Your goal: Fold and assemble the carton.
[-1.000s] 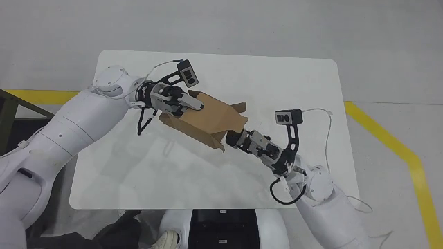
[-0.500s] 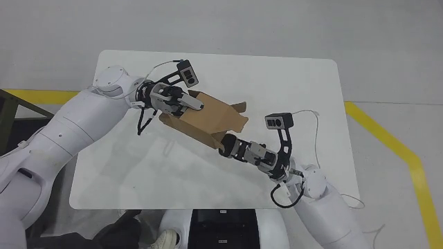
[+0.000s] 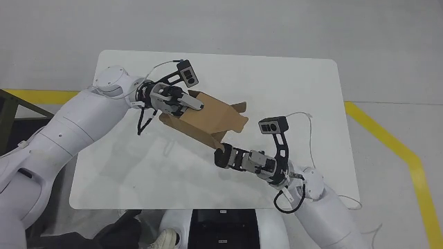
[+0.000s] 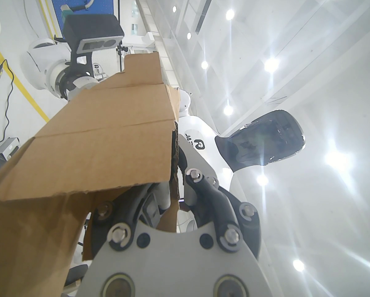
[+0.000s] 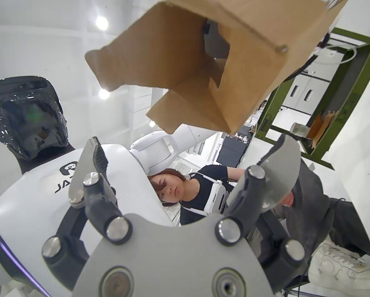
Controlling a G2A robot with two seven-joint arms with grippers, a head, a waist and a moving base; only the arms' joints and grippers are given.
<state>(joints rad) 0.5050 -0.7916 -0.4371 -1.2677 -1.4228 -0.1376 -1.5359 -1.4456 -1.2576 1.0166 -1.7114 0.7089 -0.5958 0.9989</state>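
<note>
Left claw (image 3: 187, 103) is clamped on the carton (image 3: 208, 119) wall, holding it tilted above the table (image 3: 297, 90). Right claw (image 3: 223, 157), spread wide and empty, sits beneath the loose flaps (image 5: 141, 50). Best practice is to press each inward squarely along its crease.

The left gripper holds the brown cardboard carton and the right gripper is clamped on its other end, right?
No: the right wrist view shows the right gripper open, clear of the brown cardboard carton. The left gripper does hold it.
</note>
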